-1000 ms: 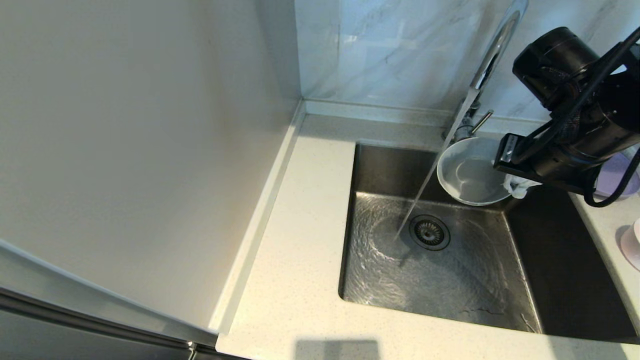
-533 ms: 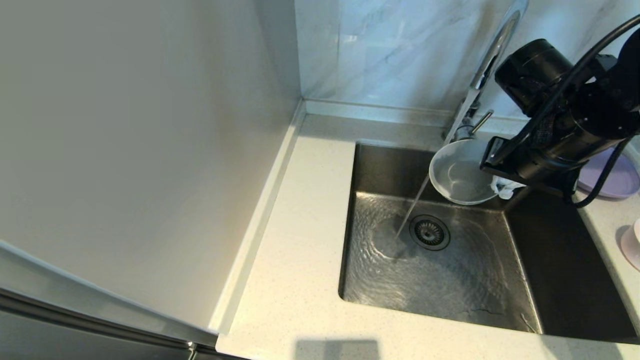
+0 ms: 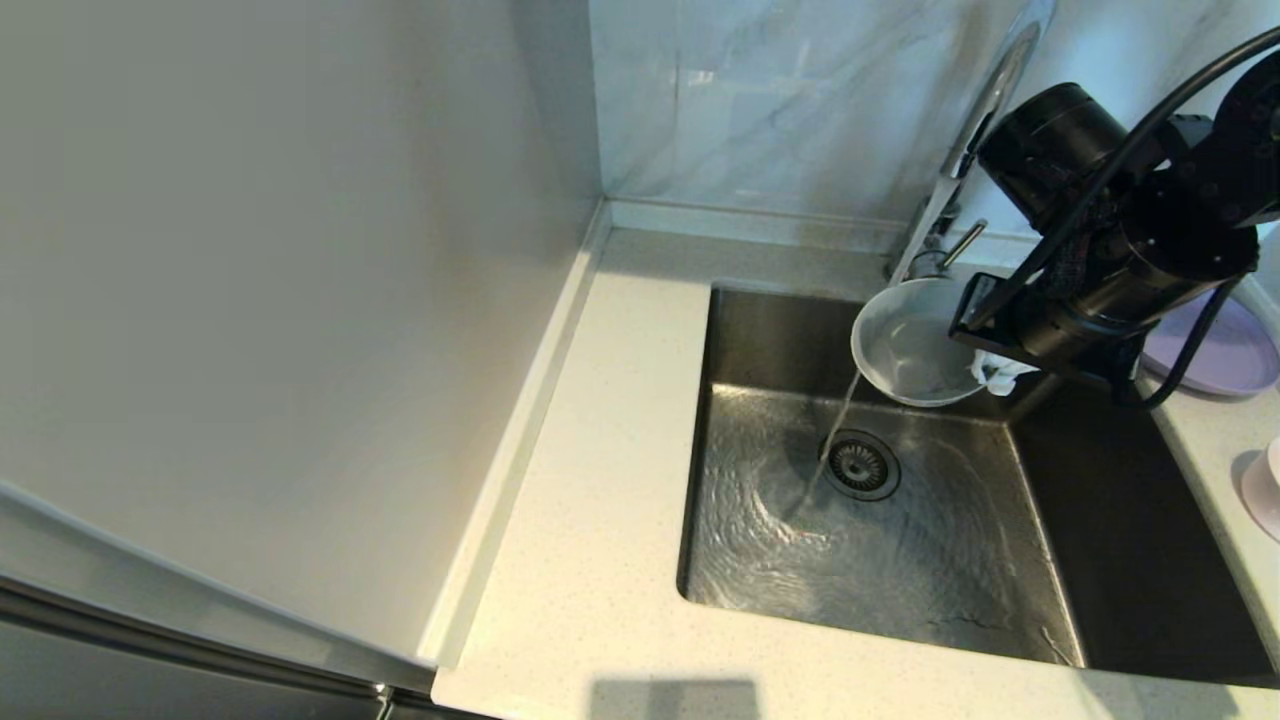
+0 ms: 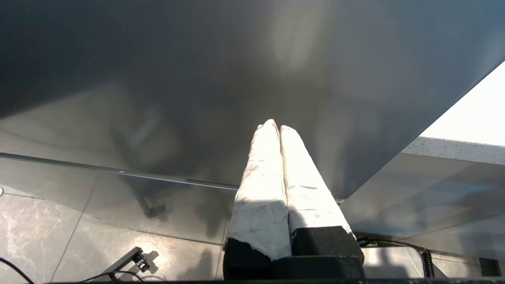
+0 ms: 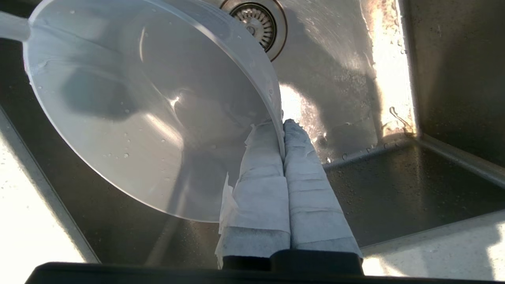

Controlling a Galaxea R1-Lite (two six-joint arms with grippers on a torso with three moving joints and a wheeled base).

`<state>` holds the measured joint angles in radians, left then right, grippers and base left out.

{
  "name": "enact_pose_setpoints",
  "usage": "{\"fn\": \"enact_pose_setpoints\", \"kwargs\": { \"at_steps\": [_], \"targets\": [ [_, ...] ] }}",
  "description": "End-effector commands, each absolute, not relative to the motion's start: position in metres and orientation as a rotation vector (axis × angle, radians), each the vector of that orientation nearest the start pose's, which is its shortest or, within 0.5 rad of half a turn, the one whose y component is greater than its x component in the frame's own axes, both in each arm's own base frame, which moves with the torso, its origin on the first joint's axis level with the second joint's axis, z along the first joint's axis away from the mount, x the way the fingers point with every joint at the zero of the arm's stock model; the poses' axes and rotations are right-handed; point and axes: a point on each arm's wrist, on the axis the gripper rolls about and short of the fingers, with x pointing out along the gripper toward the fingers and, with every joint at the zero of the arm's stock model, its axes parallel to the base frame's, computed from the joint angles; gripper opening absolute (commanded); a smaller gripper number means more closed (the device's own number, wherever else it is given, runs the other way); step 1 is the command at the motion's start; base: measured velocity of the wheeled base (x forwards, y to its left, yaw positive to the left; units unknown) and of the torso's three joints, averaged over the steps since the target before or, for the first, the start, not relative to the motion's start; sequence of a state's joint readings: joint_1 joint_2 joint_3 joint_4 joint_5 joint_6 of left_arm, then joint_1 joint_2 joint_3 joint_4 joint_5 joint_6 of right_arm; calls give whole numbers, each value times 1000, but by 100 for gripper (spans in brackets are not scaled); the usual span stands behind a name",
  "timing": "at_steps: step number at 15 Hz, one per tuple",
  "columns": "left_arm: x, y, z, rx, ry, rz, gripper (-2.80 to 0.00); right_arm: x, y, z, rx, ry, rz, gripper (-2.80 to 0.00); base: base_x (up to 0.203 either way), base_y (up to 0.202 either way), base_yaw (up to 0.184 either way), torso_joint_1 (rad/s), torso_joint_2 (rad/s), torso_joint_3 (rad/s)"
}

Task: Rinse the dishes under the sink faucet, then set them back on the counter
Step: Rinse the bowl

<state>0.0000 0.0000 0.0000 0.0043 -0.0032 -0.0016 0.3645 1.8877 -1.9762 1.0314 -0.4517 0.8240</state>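
My right gripper is shut on the rim of the pale bowl-like dish, holding it tilted over the back of the sink. In the right wrist view the rim sits between the taped fingers of the right gripper, and the dish is wet inside. Water from the chrome faucet strikes the dish's left rim and falls beside the drain. The lavender plate lies on the counter at the right, partly behind my arm. My left gripper is shut and empty, away from the sink.
The faucet's thin lever sticks out just behind the dish. A pale pink round thing shows at the right edge on the counter. A tall panel walls off the left side. The marble wall stands behind the sink.
My right arm has shifted left with the dish, bringing its left rim into the water stream. The lavender plate is more uncovered behind the arm.
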Motion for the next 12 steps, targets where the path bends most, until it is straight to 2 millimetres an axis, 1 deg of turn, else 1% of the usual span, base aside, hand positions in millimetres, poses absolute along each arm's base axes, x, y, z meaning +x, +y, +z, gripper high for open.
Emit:
{"fn": "enact_pose_setpoints", "kwargs": {
  "at_steps": [1,4,8,12],
  "targets": [
    [-23,0,75,-2,5,-3,-280,305,106,291,396,767,-427,-280,0,0,0,0,0,0],
    [-23,0,75,-2,5,-3,-280,309,108,289,399,761,-425,-280,0,0,0,0,0,0],
    [-23,0,75,-2,5,-3,-280,310,108,289,399,762,-425,-280,0,0,0,0,0,0],
    [-23,0,75,-2,5,-3,-280,302,103,297,409,743,-420,-280,0,0,0,0,0,0]
  ]
}}
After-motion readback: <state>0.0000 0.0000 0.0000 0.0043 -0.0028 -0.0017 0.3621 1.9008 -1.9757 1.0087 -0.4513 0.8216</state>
